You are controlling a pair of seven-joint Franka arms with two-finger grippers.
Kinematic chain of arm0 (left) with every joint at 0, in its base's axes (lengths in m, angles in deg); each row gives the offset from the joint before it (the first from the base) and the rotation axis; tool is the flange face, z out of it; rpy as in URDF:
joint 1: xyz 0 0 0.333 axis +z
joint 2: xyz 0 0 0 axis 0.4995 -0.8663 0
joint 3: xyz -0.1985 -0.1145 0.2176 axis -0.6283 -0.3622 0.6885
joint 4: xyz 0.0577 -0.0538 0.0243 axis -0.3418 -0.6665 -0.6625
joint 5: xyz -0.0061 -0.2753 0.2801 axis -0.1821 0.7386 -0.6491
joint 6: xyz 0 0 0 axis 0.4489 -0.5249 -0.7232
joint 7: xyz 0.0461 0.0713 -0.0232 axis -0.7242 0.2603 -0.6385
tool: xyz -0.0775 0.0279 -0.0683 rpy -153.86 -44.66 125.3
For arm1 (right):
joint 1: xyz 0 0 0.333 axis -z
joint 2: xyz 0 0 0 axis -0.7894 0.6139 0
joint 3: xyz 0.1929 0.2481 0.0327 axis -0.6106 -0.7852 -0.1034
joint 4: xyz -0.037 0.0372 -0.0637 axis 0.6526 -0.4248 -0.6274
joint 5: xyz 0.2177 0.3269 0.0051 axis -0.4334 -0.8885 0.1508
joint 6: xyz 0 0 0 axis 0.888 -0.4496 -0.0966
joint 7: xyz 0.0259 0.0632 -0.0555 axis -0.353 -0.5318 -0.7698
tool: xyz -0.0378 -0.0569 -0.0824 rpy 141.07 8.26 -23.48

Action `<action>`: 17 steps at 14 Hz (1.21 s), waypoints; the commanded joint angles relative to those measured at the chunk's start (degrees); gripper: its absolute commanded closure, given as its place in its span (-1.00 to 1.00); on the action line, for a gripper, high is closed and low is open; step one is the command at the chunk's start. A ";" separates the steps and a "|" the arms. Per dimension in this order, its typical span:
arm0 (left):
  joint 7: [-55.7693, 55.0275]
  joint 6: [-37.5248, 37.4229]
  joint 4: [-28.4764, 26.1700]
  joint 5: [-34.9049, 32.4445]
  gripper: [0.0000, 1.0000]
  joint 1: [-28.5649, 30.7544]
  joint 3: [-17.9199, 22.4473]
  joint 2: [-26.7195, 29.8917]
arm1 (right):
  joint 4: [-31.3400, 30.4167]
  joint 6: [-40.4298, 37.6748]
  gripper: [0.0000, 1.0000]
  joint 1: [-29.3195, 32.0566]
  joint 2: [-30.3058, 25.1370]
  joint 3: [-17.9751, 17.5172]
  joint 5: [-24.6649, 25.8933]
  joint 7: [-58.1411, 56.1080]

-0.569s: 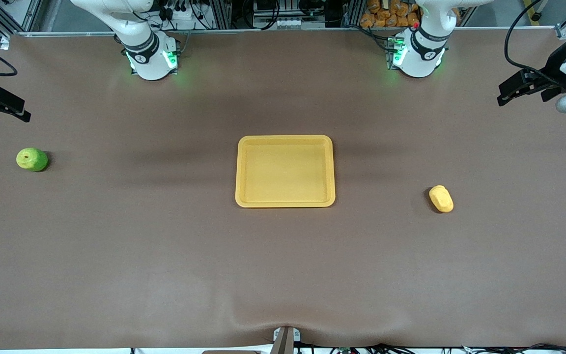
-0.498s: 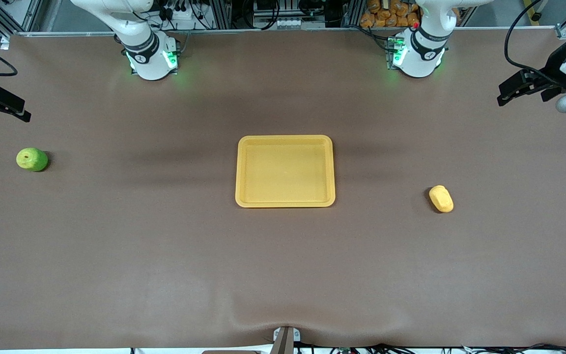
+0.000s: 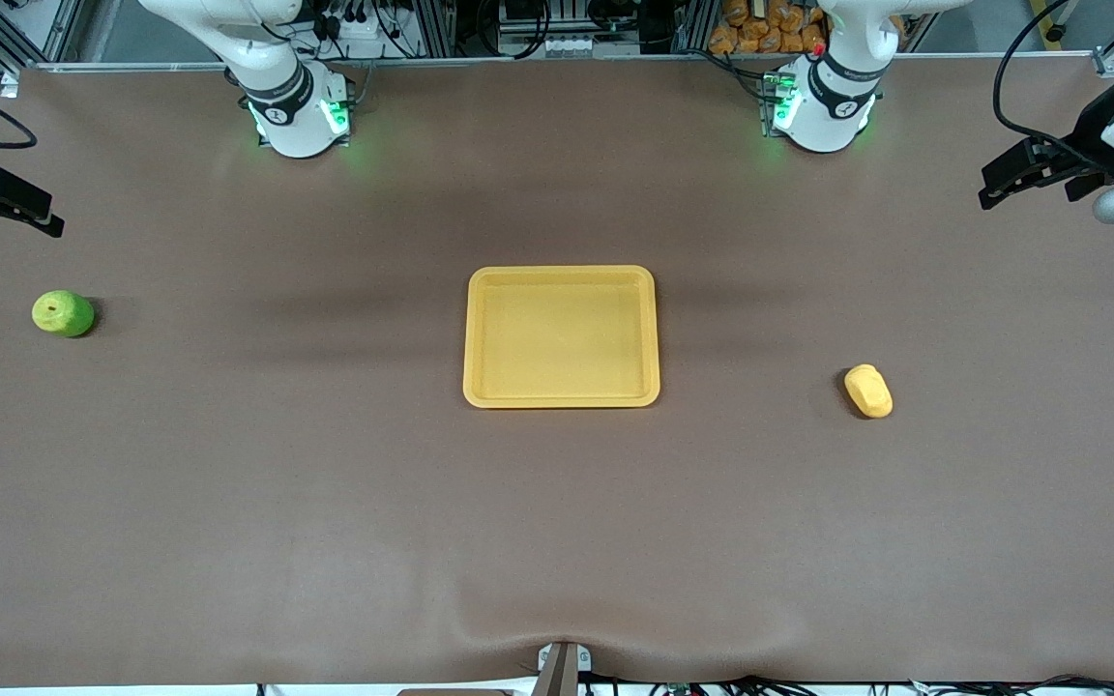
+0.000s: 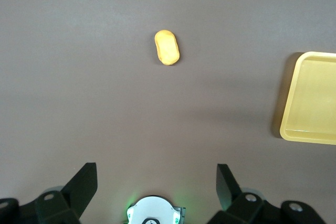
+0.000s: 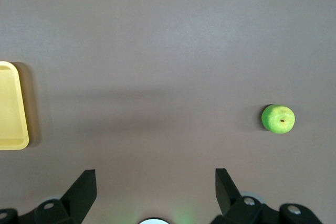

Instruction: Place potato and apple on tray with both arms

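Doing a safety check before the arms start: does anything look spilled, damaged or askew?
Nothing stands out. The tray sits square and empty mid-table; the apple and the potato lie intact at either end. Only the table cover puckers slightly at its near edge.

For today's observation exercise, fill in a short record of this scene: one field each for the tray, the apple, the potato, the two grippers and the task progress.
tray: yellow-orange, mid-table, nothing in it
apple: green, on the table toward the right arm's end, apart from the tray
potato: yellow, on the table toward the left arm's end, nearer the front camera than the apple
left gripper: open, holding nothing, high over the table
right gripper: open, holding nothing, high over the table
progress: neither item picked up yet
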 commanded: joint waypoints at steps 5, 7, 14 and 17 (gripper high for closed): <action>2.01 -1.77 2.03 0.41 -1.00 1.25 0.14 -3.00 | -0.11 -0.06 -1.00 0.30 -0.51 -0.01 -0.10 0.49; 2.10 -1.68 1.94 0.41 -1.00 1.78 0.14 -4.66 | -0.02 0.03 -1.00 0.30 -0.43 -0.01 -0.10 0.49; 3.42 2.78 -0.51 0.50 -1.00 2.31 0.14 -9.86 | -0.02 0.12 -1.00 0.39 -0.51 -0.01 -0.10 0.49; 3.07 10.60 -6.04 0.50 -1.00 2.75 0.05 -9.59 | -0.02 0.12 -1.00 0.39 -0.51 0.00 -0.10 0.49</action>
